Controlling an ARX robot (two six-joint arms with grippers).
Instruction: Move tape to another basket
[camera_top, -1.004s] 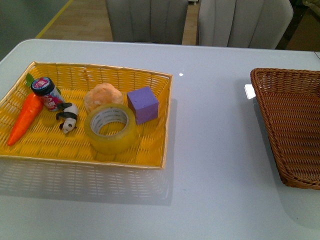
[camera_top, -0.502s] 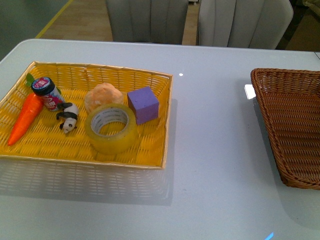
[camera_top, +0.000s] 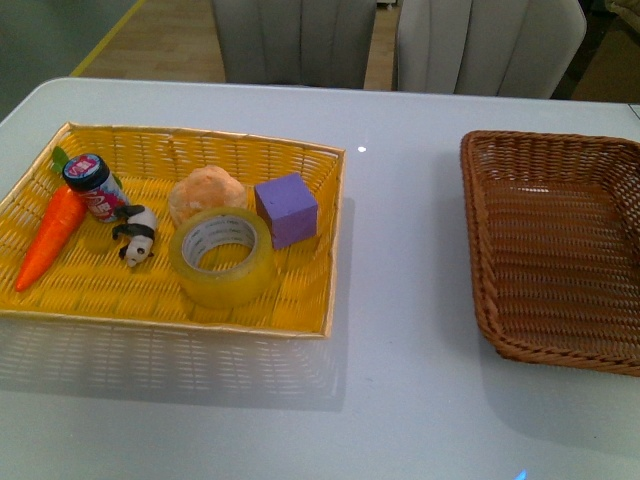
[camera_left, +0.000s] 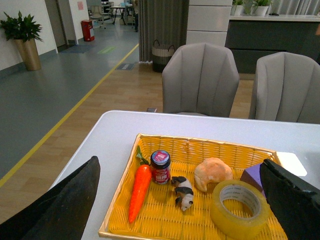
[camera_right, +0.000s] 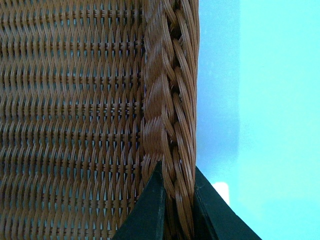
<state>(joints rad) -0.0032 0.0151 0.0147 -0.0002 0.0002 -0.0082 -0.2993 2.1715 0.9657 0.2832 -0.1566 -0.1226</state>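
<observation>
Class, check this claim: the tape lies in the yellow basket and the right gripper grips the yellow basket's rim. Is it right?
No. The right wrist view shows the right gripper closed around the braided rim of the brown basket, not the yellow one. The tape does lie in the yellow basket.

Office lounge: grey padded chairs (camera_left: 200, 80), potted plant (camera_left: 22, 31), dark counter (camera_left: 270, 37)
</observation>
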